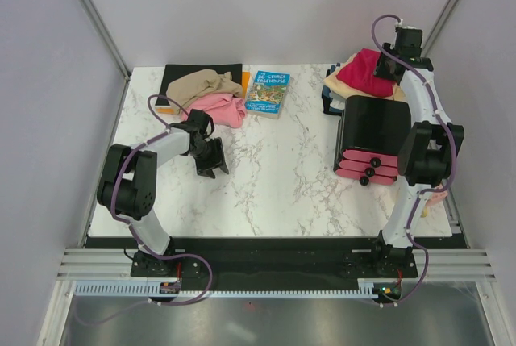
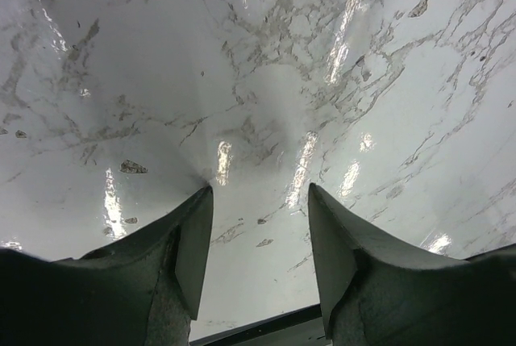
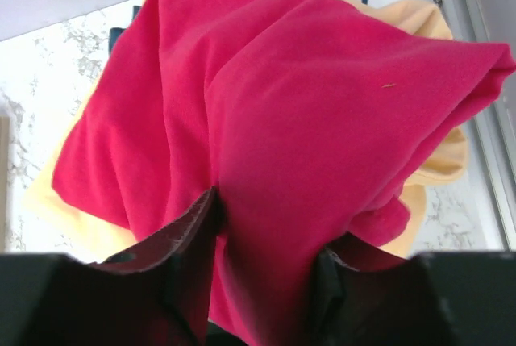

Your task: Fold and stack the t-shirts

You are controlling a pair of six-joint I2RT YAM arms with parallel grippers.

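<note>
While the roughly folded crimson cloth t-shirt [image 3: 306, 120] tops the pale peach-cream cloth t-shirt [image 3: 435, 27], the crumpled tan-brown cloth shirt [image 1: 201, 84] and the crumpled pink cloth shirt [image 1: 222, 108] look still unfolded, the left gripper [image 2: 260, 193] half open and empty, the right gripper [image 3: 266, 225] straddling crimson cloth, grip unclear.

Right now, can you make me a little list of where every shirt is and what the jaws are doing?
red shirt: folded, on the peach shirt, far right
tan shirt: crumpled, far left, partly on the mat
pink shirt: crumpled, touching the tan shirt
book: beside the pink shirt
left jaws: open, over bare table
right jaws: open, red shirt between them
</note>
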